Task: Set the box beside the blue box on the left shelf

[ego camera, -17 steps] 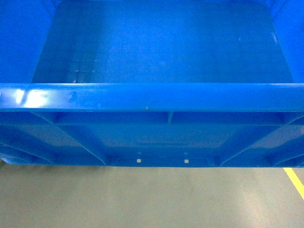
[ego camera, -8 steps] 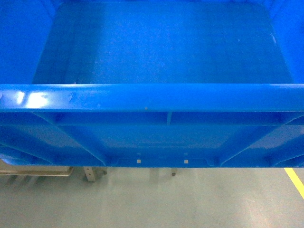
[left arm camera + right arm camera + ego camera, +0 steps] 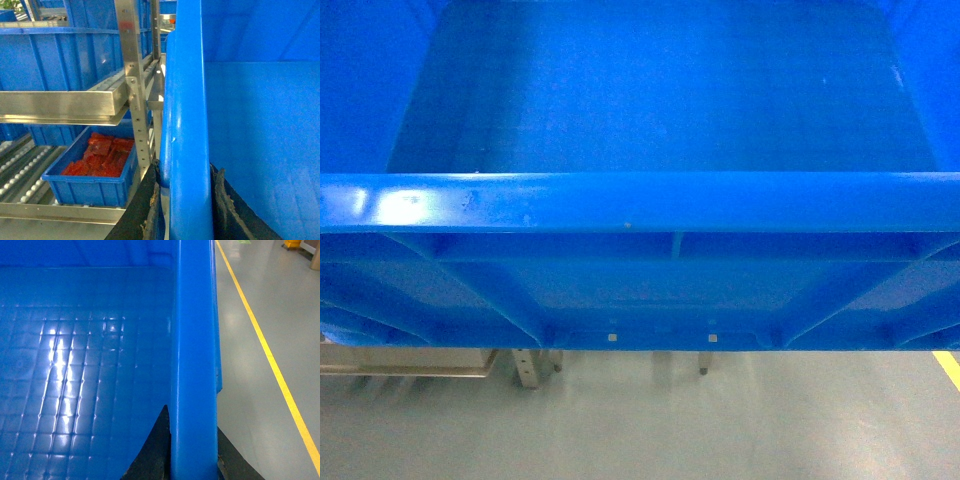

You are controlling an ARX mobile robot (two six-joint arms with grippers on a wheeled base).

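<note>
mostly box (image 3: 640,100) fills view; both hands barely visible.

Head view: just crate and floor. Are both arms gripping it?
Observer: The left gripper has its jaws on either side of the box rim.
Operator: Right side?
Observer: Same. The right gripper clamps the opposite rim.
Operator: Is the rack close?
Observer: The left shelf stands just left of the box, and a small blue bin holding red packets sits on a lower roller track.
</note>
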